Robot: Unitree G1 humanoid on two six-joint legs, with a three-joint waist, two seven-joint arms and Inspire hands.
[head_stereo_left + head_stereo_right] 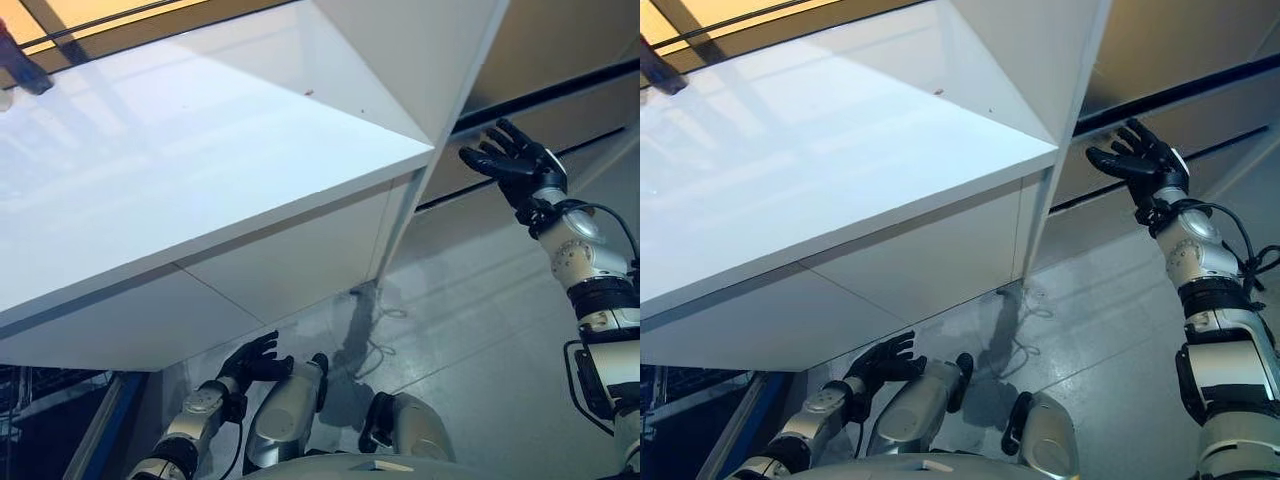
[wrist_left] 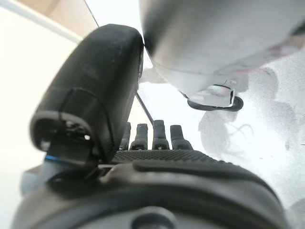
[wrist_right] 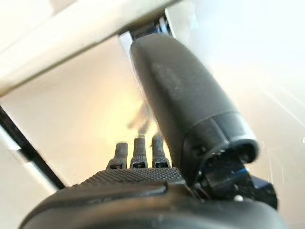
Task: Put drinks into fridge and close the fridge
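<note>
My right hand (image 1: 515,160) is raised at the right with its fingers spread open, holding nothing. It hovers just right of the edge of a tall white panel (image 1: 420,60) that stands over a big white cabinet top (image 1: 200,170). In the right wrist view its thumb (image 3: 186,95) and straight fingers (image 3: 138,150) point at the fridge's shiny front. My left hand (image 1: 255,362) hangs low at the bottom left below the white cabinet's front (image 1: 290,270), fingers relaxed and empty. In the left wrist view its fingers (image 2: 152,136) lie straight over the grey floor.
The grey floor (image 1: 470,300) stretches to the right of the cabinet. A dark strip (image 1: 560,90) runs along the fridge's beige front behind my right hand. A blue frame (image 1: 110,420) stands at the lower left. A dark blue object (image 1: 25,65) lies at the top left.
</note>
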